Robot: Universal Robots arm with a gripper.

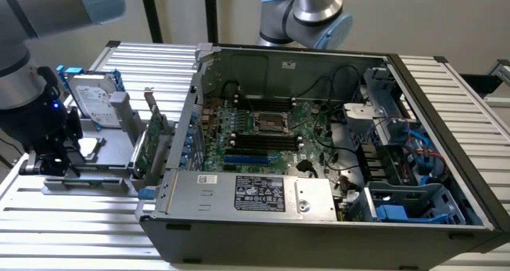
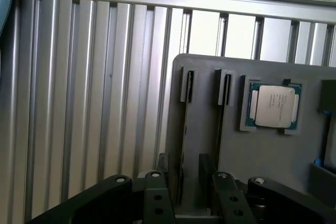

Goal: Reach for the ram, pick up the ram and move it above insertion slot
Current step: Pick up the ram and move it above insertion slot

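My gripper (image 1: 49, 163) hangs low over the grey parts holder (image 1: 107, 145) at the exterior view's left, outside the computer case. In the wrist view the gripper (image 2: 184, 163) is open, its two dark fingers (image 2: 163, 169) standing on either side of one of the holder's two narrow slots. A thin dark strip (image 2: 182, 135) runs along that slot between the fingers; it looks like the ram seen edge-on, and its green face is hidden. The fingers are not touching it. The motherboard's insertion slots (image 1: 263, 141) lie inside the open case.
A silver hard drive with blue rails (image 1: 92, 98) and a green expansion card (image 1: 151, 141) stand upright in the holder, close to the arm. A CPU chip (image 2: 273, 106) sits in a holder pocket. The case wall (image 1: 185, 119) rises between holder and motherboard. A second arm (image 1: 307, 14) stands behind.
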